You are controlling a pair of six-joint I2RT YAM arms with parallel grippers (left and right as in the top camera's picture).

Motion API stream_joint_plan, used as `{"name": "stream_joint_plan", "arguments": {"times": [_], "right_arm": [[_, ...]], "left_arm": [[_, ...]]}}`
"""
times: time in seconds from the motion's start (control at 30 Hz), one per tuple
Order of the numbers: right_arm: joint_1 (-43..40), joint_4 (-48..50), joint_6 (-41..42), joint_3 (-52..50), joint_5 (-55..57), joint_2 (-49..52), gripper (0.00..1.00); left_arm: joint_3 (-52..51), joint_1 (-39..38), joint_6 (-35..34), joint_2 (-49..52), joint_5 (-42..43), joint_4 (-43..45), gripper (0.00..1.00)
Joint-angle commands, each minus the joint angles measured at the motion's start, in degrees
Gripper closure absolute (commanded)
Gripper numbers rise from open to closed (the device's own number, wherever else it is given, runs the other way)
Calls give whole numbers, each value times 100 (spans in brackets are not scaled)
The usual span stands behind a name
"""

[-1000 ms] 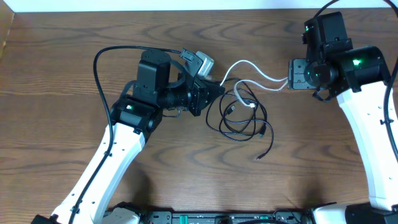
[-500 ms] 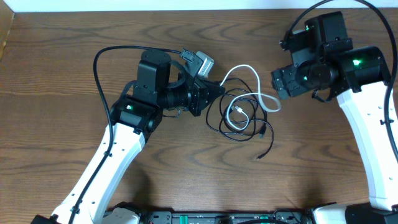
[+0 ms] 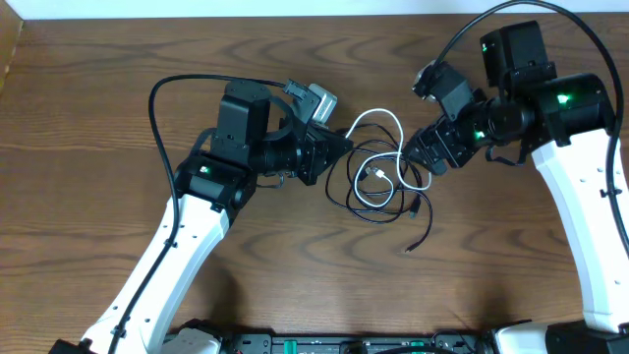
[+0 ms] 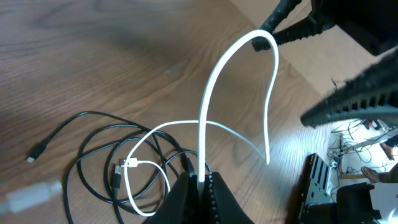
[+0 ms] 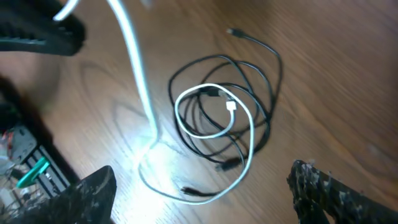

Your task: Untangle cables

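Brown wood-grain table [image 3: 98, 59] carried both cables near its centre, between the two arms. White cable [image 4: 208, 99] was clamped between the closed fingers [image 4: 185, 194] of the left gripper [image 4: 200, 185]. From that clamp point it rose clear of the table in a tall, narrow arch, turned over at the top and dropped back toward the wood. In the overhead view the arch lay just right of the left gripper, and its far leg came down next to the right gripper [image 3: 421, 152]. Remaining length of the white cable formed a loose loop lying flat on the table, laid over the black cable [image 5: 249, 62] and crossing it at several points. Black cable was coiled in a few overlapping loops under and around that white loop. One end ran out of the coil to a small plug [image 3: 408, 252] lying apart on bare wood, on the side nearer the arm bases. A white plug [image 5: 231, 106] rested inside the coil. Right gripper stood with its jaws spread wide and nothing between them. In the right wrist view its two fingers [image 5: 87, 193] appeared at the lower corners, with the tangle lying on the table beyond them. Contact between the right gripper and the raised arch could not be determined from any view.
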Motion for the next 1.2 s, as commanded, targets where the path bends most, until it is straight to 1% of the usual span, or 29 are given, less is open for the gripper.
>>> {"name": "stream_joint_plan", "arguments": {"times": [0.0,0.23,0.4,0.5,0.53,0.57,0.6,0.63,0.67,0.7,0.8,0.87,0.9,0.93,0.97,1.03,1.07,1.17], "right_arm": [[120,66,-330,-319,-411,-31,16],[205,960,-323,-1373,-669,-31,18],[234,1386,-323,-1751,-1049,-31,18],[245,1482,-306,-1836,-1141,-31,18],[245,1528,-304,-1867,-1178,-31,20],[245,1539,-304,-1867,-1176,-31,26],[245,1580,-275,-1867,-1178,-31,41],[245,1633,-184,-1867,-1176,-31,63],[262,1707,-26,-1867,-1174,-31,91],[278,1751,74,-1867,-1172,-31,99],[269,1853,398,-1867,-1169,-37,99],[271,1878,577,-1845,-1156,-48,99],[269,1880,695,-1814,-1099,-61,99],[264,1882,815,-1779,-984,-79,99],[264,1882,962,-1722,-780,-109,99],[264,1871,1248,-1593,-396,-188,99],[262,1834,1475,-1419,-125,-278,99],[258,1585,1849,-802,264,-391,99]], "left_arm": [[-13,39,13,-107,-66,52,92],[-13,133,-13,-109,-63,74,92],[-13,138,-13,-109,-66,109,92],[-13,138,-13,-109,-66,146,92],[-13,138,-13,-109,-66,146,93],[-13,138,-13,-109,-66,146,93],[-13,138,-13,-109,-66,142,92],[-13,138,-13,-109,-66,142,93],[-13,138,-13,-109,-66,142,92],[-13,138,-13,-109,-66,144,93],[-13,138,-13,-109,-66,131,91],[-13,138,-11,-109,-66,63,83],[-13,138,-7,-109,-68,11,83],[-13,138,-2,-109,-70,-35,79],[-13,138,31,-109,-70,-85,77],[-13,138,116,-109,-70,-192,68],[-13,136,195,-109,-68,-332,65],[-13,136,326,-109,-70,-535,65]]}}
